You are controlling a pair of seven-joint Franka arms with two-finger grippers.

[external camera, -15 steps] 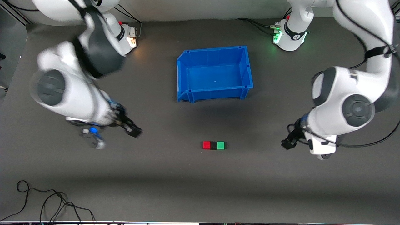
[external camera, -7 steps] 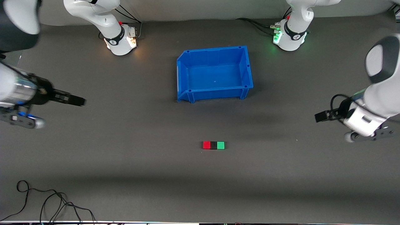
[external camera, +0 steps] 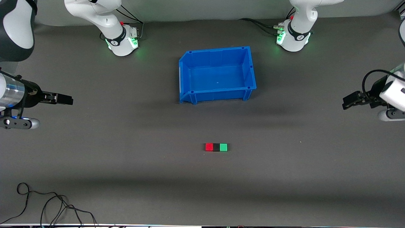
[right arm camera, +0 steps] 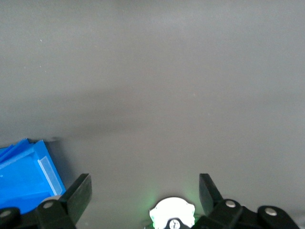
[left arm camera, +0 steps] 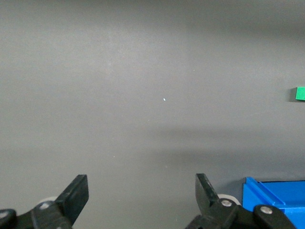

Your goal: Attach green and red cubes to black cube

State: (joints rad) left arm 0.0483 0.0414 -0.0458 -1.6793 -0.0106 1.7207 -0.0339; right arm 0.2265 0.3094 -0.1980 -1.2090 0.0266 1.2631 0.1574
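Observation:
The red cube [external camera: 209, 147], the black cube [external camera: 216, 147] and the green cube [external camera: 223, 147] lie in one touching row on the grey mat, black in the middle, nearer to the front camera than the blue bin [external camera: 185, 74]. The green cube also shows at the edge of the left wrist view [left arm camera: 300, 93]. My left gripper [external camera: 346, 103] is open and empty, raised at the left arm's end of the table; its jaws stand wide apart in the left wrist view [left arm camera: 142, 188]. My right gripper [external camera: 68, 100] is open and empty at the right arm's end [right arm camera: 145, 188].
The empty blue bin sits mid-table between the two arm bases; its corner shows in the left wrist view [left arm camera: 274, 198] and in the right wrist view [right arm camera: 26, 174]. A black cable [external camera: 47, 204] lies coiled at the mat's near corner, at the right arm's end.
Both arms have swung up and outward from the cube row to the table's ends. The three cubes have not moved. The light on the right arm's base went from orange to green.

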